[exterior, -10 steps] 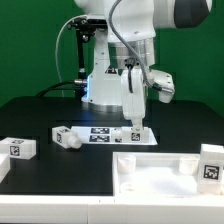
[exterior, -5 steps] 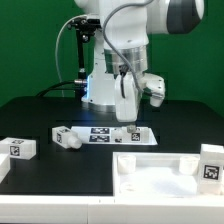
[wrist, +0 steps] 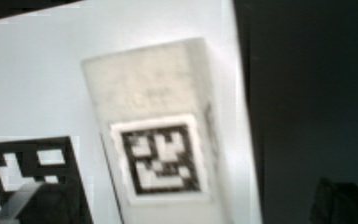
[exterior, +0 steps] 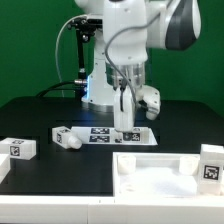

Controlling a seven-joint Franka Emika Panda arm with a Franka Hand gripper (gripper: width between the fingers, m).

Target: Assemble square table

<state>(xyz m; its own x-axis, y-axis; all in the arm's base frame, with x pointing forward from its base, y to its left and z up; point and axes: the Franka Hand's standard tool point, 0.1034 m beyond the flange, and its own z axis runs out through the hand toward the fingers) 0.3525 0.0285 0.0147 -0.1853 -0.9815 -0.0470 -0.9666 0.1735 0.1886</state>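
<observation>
The white tabletop [exterior: 150, 172], a tray with a raised rim, lies at the front on the exterior view's right. One tagged leg [exterior: 211, 164] stands at its right end. Two more legs [exterior: 65, 137] [exterior: 18, 148] lie on the black table to the left. My gripper [exterior: 124, 123] hangs open, pointing down over the right end of the marker board [exterior: 105, 135]. The wrist view shows a fourth white leg [wrist: 158, 120] with a black-and-white tag below my gripper [wrist: 185, 208]. Dark fingertips [wrist: 23, 203] stand on either side of it without touching.
The robot's white base [exterior: 100, 85] and cables stand behind the marker board before a green wall. Part of a printed tag [wrist: 25, 165] of the marker board shows beside the leg in the wrist view.
The arm has shifted a little toward the exterior view's left and the wrist has turned. The gripper stays open above the marker board's right end.
</observation>
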